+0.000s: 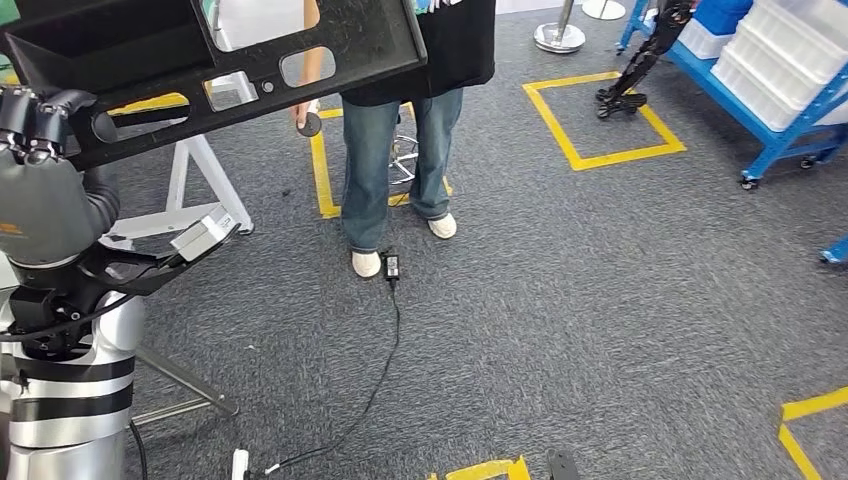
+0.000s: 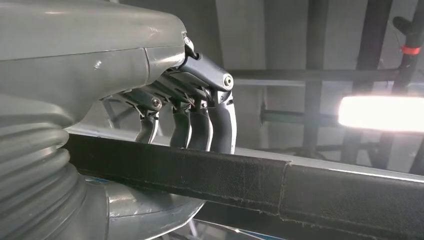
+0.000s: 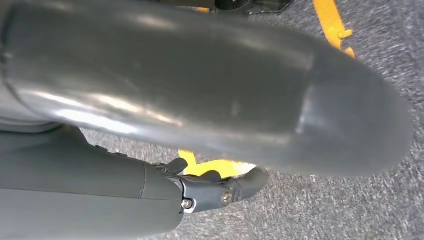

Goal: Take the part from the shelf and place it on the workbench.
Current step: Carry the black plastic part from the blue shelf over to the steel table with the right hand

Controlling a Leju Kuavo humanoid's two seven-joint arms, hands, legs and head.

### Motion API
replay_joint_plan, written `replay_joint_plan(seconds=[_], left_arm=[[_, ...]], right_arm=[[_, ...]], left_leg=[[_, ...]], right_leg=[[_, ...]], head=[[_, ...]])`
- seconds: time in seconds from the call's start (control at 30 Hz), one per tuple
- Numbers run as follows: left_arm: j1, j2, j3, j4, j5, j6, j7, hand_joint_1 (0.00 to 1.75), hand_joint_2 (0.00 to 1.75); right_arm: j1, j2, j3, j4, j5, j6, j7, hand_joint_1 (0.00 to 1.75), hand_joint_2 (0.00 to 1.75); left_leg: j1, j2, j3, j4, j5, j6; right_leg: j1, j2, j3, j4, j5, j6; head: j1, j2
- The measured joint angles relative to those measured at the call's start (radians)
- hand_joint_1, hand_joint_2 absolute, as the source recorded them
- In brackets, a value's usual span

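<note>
Part [image 1: 230, 45] first: it's a big black moulded panel with several cutouts, held up high and tilted at the top of the head view, well clear of the grey carpet [image 1: 600, 300]. My guess is it's rigid plastic, fairly light for its size but awkward, since it's long and only one end is being held, so it'll want to swing or sag away from the grip. The scuffed surface looks smooth enough to slip. Best hold, I'd say, is a straight rim or the edge of a cutout, not a flat face.

Left hand [image 1: 35, 115] sits at the panel's left end, arm raised, and the left wrist view shows its dark fingers [image 2: 220, 130] hooked over the panel's thick black edge [image 2: 250, 182], gripping it. Right hand [image 3: 215, 192] hangs low over the carpet by a yellow floor marking [image 3: 210, 167]; its fingers look loosely curled with nothing in them, though I can't tell for sure from this angle.

A person in jeans [image 1: 395, 150] stands just behind the panel, near a white trestle stand [image 1: 195, 190], with a power brick [image 1: 391, 266] by their shoe.
</note>
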Motion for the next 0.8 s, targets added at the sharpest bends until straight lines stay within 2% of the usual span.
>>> replay_joint_plan(seconds=[0.07, 0.1, 0.13, 0.2, 0.23, 0.27, 0.3, 0.33, 0.37, 0.43, 0.47, 0.5, 0.57, 0.6, 0.63, 0.67, 0.73, 0.77, 0.8], left_arm=[[-0.001, 0.007, -0.004, 0.000, 0.000, 0.000, 0.002, 1.75, 1.75], [-0.001, 0.012, -0.006, 0.000, 0.000, 0.000, 0.002, 1.75, 1.75], [-0.001, 0.015, -0.008, 0.000, 0.000, 0.000, 0.002, 1.75, 1.75], [-0.003, 0.020, -0.012, 0.000, 0.000, 0.000, 0.003, 1.75, 1.75], [-0.004, 0.021, -0.014, 0.001, 0.000, 0.000, 0.004, 1.75, 1.75], [-0.003, 0.021, -0.015, 0.003, 0.000, 0.000, 0.004, 1.75, 1.75], [-0.003, 0.022, -0.016, 0.005, 0.000, 0.000, 0.005, 1.75, 1.75], [-0.003, 0.022, -0.016, 0.008, 0.000, 0.000, 0.006, 1.75, 1.75], [-0.004, 0.023, -0.017, 0.011, 0.000, 0.000, 0.006, 1.75, 1.75], [-0.010, 0.024, -0.020, 0.015, 0.000, 0.000, 0.008, 1.75, 1.75], [-0.013, 0.025, -0.021, 0.016, 0.000, 0.000, 0.009, 1.75, 1.75], [-0.015, 0.025, -0.022, 0.016, 0.000, 0.000, 0.009, 1.75, 1.75], [-0.018, 0.028, -0.024, 0.017, 0.000, 0.000, 0.010, 1.75, 1.75], [-0.019, 0.030, -0.024, 0.017, 0.000, 0.000, 0.011, 1.75, 1.75], [-0.021, 0.031, -0.025, 0.018, 0.000, 0.000, 0.011, 1.75, 1.75], [-0.024, 0.031, -0.026, 0.019, 0.000, 0.000, 0.011, 1.75, 1.75], [-0.028, 0.031, -0.028, 0.023, 0.000, 0.000, 0.015, 1.75, 1.75], [-0.028, 0.031, -0.030, 0.026, 0.000, 0.000, 0.017, 1.75, 1.75], [-0.028, 0.031, -0.031, 0.028, 0.000, 0.000, 0.020, 1.75, 1.75]], right_arm=[[-0.002, 0.001, 0.000, 0.000, 0.000, 0.001, 0.000, 0.00, 0.00], [-0.003, 0.001, 0.000, 0.000, 0.000, 0.001, 0.000, 0.00, 0.00], [-0.004, 0.001, 0.000, 0.000, 0.001, 0.001, 0.000, 0.00, 0.00], [-0.002, 0.001, 0.000, 0.000, 0.001, 0.002, 0.000, 0.00, 0.00], [0.000, 0.001, 0.000, 0.000, 0.001, 0.003, 0.000, 0.00, 0.00], [0.002, 0.001, 0.000, 0.000, 0.002, 0.005, 0.000, 0.00, 0.00], [0.003, 0.000, 0.000, 0.000, 0.002, 0.008, 0.000, 0.00, 0.00], [0.003, 0.000, 0.000, 0.000, 0.002, 0.011, 0.000, 0.00, 0.00], [0.002, 0.000, 0.000, 0.000, 0.003, 0.014, 0.000, 0.00, 0.00], [0.000, 0.001, 0.000, 0.000, 0.004, 0.018, 0.000, 0.00, 0.00], [-0.001, 0.001, 0.000, 0.000, 0.005, 0.020, 0.000, 0.00, 0.00], [-0.001, 0.001, 0.000, 0.000, 0.006, 0.020, -0.001, 0.00, 0.00], [-0.003, 0.000, 0.000, 0.000, 0.006, 0.021, -0.001, 0.00, 0.00], [-0.005, 0.001, 0.000, 0.000, 0.007, 0.022, -0.002, 0.00, 0.00], [-0.006, 0.001, 0.000, 0.000, 0.008, 0.024, -0.002, 0.00, 0.00], [-0.007, 0.001, 0.000, 0.000, 0.008, 0.027, -0.003, 0.00, 0.00], [-0.007, 0.002, 0.000, 0.000, 0.010, 0.032, -0.003, 0.00, 0.00], [-0.005, 0.002, 0.000, 0.000, 0.010, 0.034, -0.003, 0.00, 0.00], [-0.003, 0.003, 0.000, 0.001, 0.010, 0.035, -0.003, 0.00, 0.00]], left_leg=[[0.003, -0.018, -0.006, -0.003, 0.007, -0.012], [0.002, -0.006, -0.011, 0.003, 0.003, -0.017], [0.001, 0.020, -0.020, 0.023, -0.010, -0.020], [-0.002, 0.091, -0.064, 0.124, -0.069, -0.025], [-0.001, 0.111, -0.095, 0.191, -0.102, -0.027], [0.000, 0.121, -0.120, 0.247, -0.125, -0.029], [0.002, 0.126, -0.131, 0.276, -0.131, -0.030], [0.003, 0.130, -0.124, 0.268, -0.121, -0.031], [0.003, 0.140, -0.096, 0.224, -0.097, -0.030], [-0.001, 0.185, -0.018, 0.094, -0.049, -0.027], [-0.005, 0.203, 0.009, 0.046, -0.037, -0.023], [-0.009, 0.212, 0.021, 0.021, -0.034, -0.019], [-0.013, 0.191, 0.019, 0.013, -0.034, -0.007], [-0.012, 0.177, 0.019, 0.010, -0.031, -0.001], [-0.009, 0.164, 0.019, 0.007, -0.027, 0.006], [-0.005, 0.152, 0.019, 0.004, -0.023, 0.012], [-0.001, 0.126, 0.016, 0.003, -0.018, 0.020], [-0.001, 0.111, 0.014, 0.003, -0.017, 0.022], [0.000, 0.094, 0.013, 0.003, -0.016, 0.022]], right_leg=[[0.002, -0.023, 0.002, -0.002, 0.007, -0.013], [0.002, -0.035, 0.003, -0.004, 0.010, -0.019], [0.001, -0.048, 0.004, -0.007, 0.013, -0.027], [0.004, -0.074, 0.005, -0.009, 0.014, -0.039], [0.007, -0.088, 0.005, -0.009, 0.013, -0.043], [0.010, -0.104, 0.004, -0.009, 0.012, -0.044], [0.011, -0.120, 0.004, -0.009, 0.012, -0.045], [0.012, -0.135, 0.003, -0.009, 0.011, -0.046], [0.012, -0.149, 0.004, -0.009, 0.010, -0.046], [0.017, -0.174, 0.007, -0.007, 0.006, -0.042], [0.021, -0.185, 0.008, -0.006, 0.004, -0.039], [0.025, -0.196, 0.010, -0.006, 0.001, -0.035], [0.028, -0.221, 0.013, -0.007, -0.002, -0.027], [0.026, -0.221, 0.011, -0.003, -0.006, -0.023], [0.023, -0.201, 0.004, 0.012, -0.016, -0.019], [0.021, -0.170, -0.014, 0.047, -0.033, -0.018], [0.017, -0.104, -0.075, 0.168, -0.082, -0.020], [0.016, -0.092, -0.107, 0.230, -0.101, -0.020], [0.015, -0.087, -0.128, 0.267, -0.108, -0.017]], head=[[0.000, 0.000], [-0.001, 0.000], [-0.004, 0.000], [-0.011, 0.000], [-0.014, 0.000], [-0.013, 0.000], [-0.014, 0.000], [-0.014, 0.000], [-0.014, 0.000], [-0.014, 0.000], [-0.013, 0.000], [-0.012, 0.000], [-0.009, 0.000], [-0.009, 0.000], [-0.008, 0.000], [-0.005, 0.000], [0.000, 0.000], [0.002, 0.000], [0.002, 0.000]])
